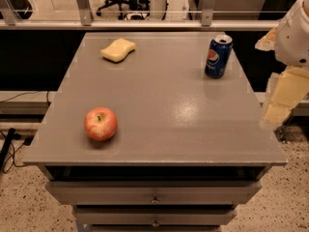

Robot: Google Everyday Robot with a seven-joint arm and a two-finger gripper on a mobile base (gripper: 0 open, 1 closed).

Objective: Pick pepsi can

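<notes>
The pepsi can is dark blue with a silver top and a round red-white-blue logo. It stands upright near the back right corner of the grey table. My gripper hangs at the right edge of the view, beyond the table's right edge. It is to the right of the can and nearer the front, apart from it, and holds nothing that I can see.
A red apple sits at the front left of the table. A yellow sponge lies at the back left. Drawers are below the tabletop. A railing runs behind the table.
</notes>
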